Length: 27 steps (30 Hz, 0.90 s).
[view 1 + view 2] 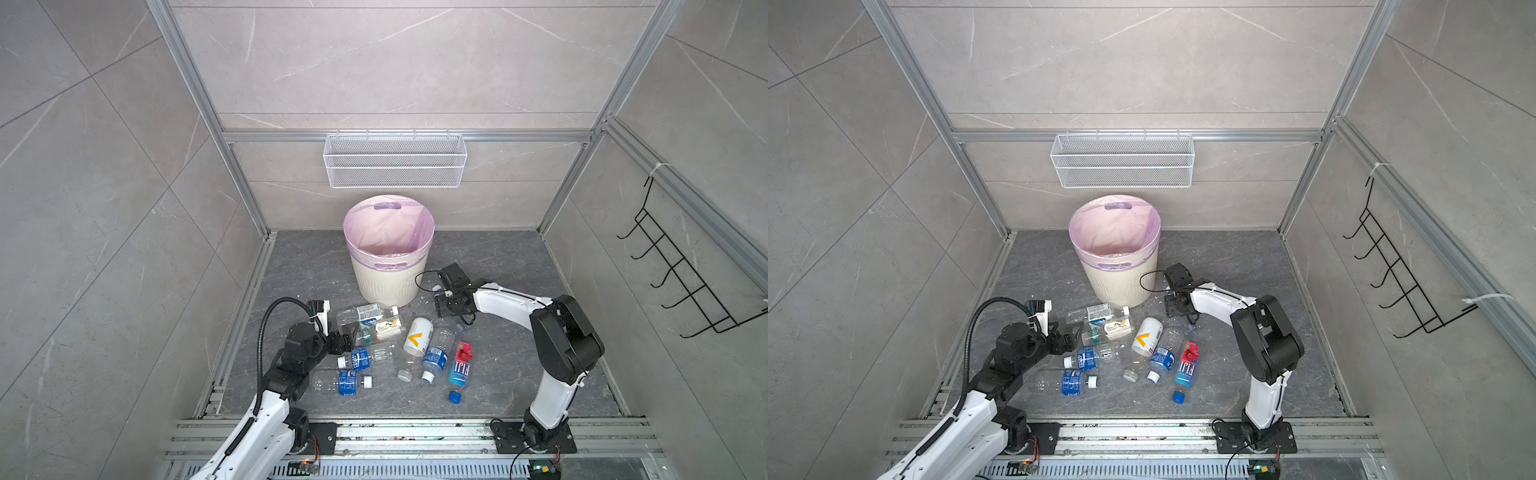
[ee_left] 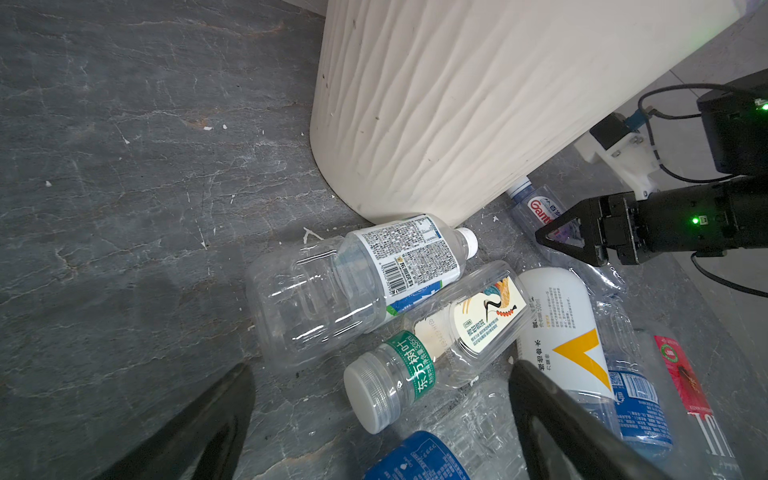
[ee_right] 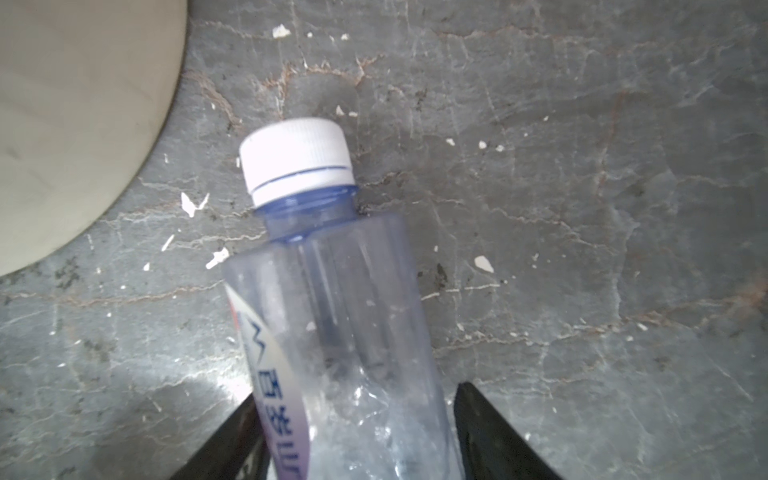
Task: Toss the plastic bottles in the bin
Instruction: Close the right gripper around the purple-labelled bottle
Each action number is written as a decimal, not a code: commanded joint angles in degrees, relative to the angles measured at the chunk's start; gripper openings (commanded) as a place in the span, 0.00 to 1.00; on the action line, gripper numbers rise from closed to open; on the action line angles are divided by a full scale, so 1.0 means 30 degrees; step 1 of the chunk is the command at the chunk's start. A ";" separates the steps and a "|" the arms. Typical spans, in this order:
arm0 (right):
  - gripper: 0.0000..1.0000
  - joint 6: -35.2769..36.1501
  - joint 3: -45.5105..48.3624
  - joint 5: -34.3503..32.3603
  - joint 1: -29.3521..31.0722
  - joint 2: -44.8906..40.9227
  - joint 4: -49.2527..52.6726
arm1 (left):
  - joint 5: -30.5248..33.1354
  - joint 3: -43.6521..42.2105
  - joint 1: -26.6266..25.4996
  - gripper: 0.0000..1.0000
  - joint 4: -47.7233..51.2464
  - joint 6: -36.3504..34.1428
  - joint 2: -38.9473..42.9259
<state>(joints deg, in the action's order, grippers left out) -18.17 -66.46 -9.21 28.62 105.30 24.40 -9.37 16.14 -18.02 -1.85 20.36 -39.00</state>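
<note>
The cream ribbed bin with a pink liner stands at the back of the floor. Several plastic bottles lie in a heap in front of it, among them a clear one with a white label, a white one with a yellow mark and a blue-labelled one. My left gripper hangs open over a green-banded bottle, touching nothing. My right gripper is closed on a clear white-capped bottle beside the bin's base.
A white wire-mesh basket hangs on the back wall above the bin. A black hook rack is fixed to the right wall. A blue-capped bottle lies near the front. Aluminium rails border the dark stone floor.
</note>
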 commanded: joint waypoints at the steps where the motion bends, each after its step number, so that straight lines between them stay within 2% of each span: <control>1: 0.70 -0.0124 -0.0582 -0.0503 -0.0031 0.0514 0.0732 | -0.0130 -0.0027 -0.0076 0.97 -0.0953 -0.0289 -0.0036; 13: 0.69 -0.0065 -0.0813 -0.0650 -0.0044 0.1234 0.0846 | -0.0130 -0.0023 -0.0052 0.97 -0.0962 -0.0291 -0.0045; 19: 0.55 -0.0005 -0.0681 -0.0992 -0.0041 0.0801 0.0819 | -0.0130 -0.0019 -0.0057 0.97 -0.0962 -0.0284 -0.0060; 27: 0.49 0.0131 -0.0111 -0.1721 -0.0046 -0.0605 0.0538 | -0.0130 -0.0019 -0.0058 0.97 -0.0950 -0.0285 -0.0081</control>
<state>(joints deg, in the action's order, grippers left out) -18.15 -67.46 -12.10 28.62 106.87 25.82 -9.37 16.14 -18.02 -1.85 20.36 -39.27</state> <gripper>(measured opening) 0.502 0.972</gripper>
